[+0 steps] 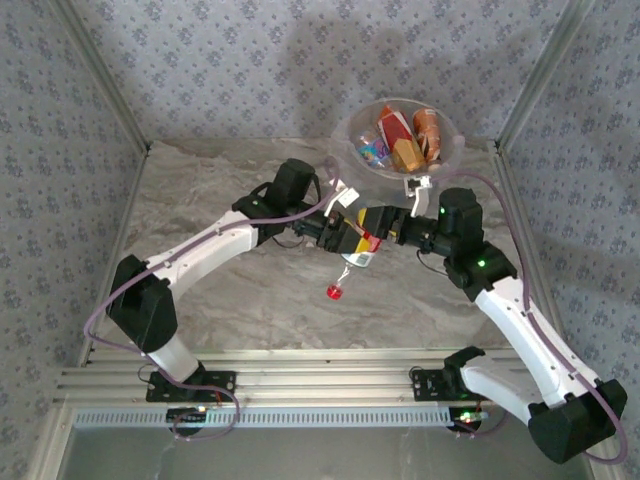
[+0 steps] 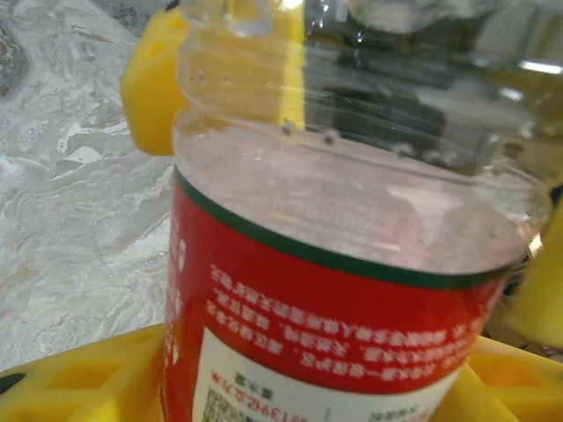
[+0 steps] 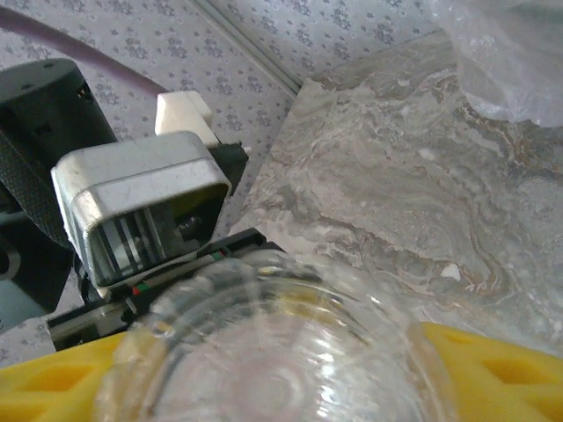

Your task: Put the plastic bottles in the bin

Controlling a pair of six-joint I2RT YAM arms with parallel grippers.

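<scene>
Okay | my left gripper (image 1: pixel 349 235) clamps the red-label bottle (image 1: pixel 357 256) above the worktop (image 1: pixel 220 300), near the bin (image 1: pixel 349 150) | right gripper (image 1: pixel 379 222) straddles its base, can't tell if gripping

Lab-type robot test cell: aluminium-profile frame (image 1: pixel 110 80), floral-patterned wall panels (image 1: pixel 250 60) from 9 through 12 to 3 o'clock, marble-look tabletop (image 1: pixel 230 300), slotted mounting rail (image 1: pixel 320 385) at 6 o'clock.

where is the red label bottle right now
Top view: the red-label bottle is mid-table between the left gripper and right gripper, cap toward the near edge, just short of the bin.
</scene>
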